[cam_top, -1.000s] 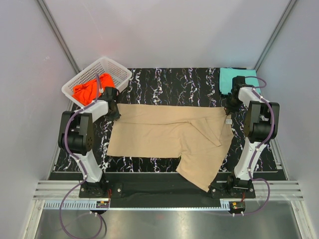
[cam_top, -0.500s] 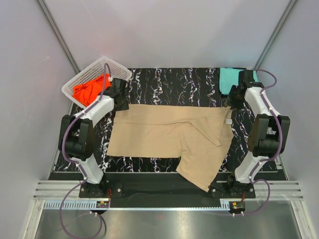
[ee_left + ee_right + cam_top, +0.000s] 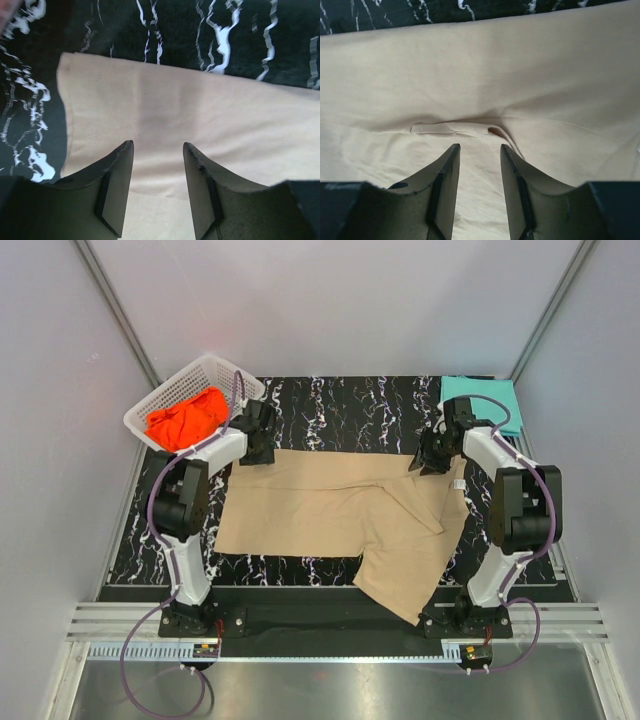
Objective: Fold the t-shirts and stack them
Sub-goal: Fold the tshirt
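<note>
The tan t-shirt (image 3: 340,515) lies partly folded across the black marbled mat, one flap hanging toward the near edge. My left gripper (image 3: 262,448) is open and empty over its far left corner; the left wrist view shows the cloth (image 3: 165,115) between the spread fingers (image 3: 120,165). My right gripper (image 3: 424,462) is open and empty over the shirt's far right part, above a fold crease (image 3: 470,125). The teal t-shirt (image 3: 482,395) lies folded at the far right corner. The orange-red t-shirt (image 3: 185,416) sits bunched in the basket.
The white lattice basket (image 3: 170,390) stands at the far left, just beside my left arm. The black marbled mat (image 3: 340,405) shows bare beyond the tan shirt. Grey walls enclose the table on three sides.
Both grippers have swung inward from the shirt's outer far edges: the left one moved right, the right one moved left, onto the tan shirt's far corners. The shirt has not moved.
</note>
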Tool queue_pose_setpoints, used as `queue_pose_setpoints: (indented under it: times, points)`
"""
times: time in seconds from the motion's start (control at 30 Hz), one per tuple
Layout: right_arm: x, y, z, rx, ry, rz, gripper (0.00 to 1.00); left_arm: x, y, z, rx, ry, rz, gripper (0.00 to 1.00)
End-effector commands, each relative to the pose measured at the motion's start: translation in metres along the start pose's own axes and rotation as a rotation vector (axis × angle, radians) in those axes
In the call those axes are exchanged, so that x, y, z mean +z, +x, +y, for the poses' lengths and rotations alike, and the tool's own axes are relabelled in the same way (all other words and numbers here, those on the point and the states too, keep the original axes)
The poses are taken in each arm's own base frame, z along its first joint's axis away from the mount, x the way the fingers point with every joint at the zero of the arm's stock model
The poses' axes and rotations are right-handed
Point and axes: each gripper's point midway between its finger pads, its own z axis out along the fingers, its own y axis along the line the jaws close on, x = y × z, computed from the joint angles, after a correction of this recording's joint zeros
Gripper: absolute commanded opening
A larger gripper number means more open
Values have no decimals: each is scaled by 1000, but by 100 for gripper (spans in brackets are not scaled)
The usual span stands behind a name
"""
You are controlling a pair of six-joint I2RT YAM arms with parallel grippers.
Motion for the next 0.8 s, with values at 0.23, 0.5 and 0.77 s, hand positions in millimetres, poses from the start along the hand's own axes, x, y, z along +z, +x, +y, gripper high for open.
queue_pose_setpoints:
  times: [0.23,0.5,0.77]
  points:
    - [28,2,7,-88,-103,71,49,22,-10,6,-70,55,33,51]
    - [36,5,17,-154,-161,101,50,0,-26,-5,-62,119,-1,53]
    - [41,6,22,-175,-178,113,49,-49,-43,-5,-35,153,-83,54]
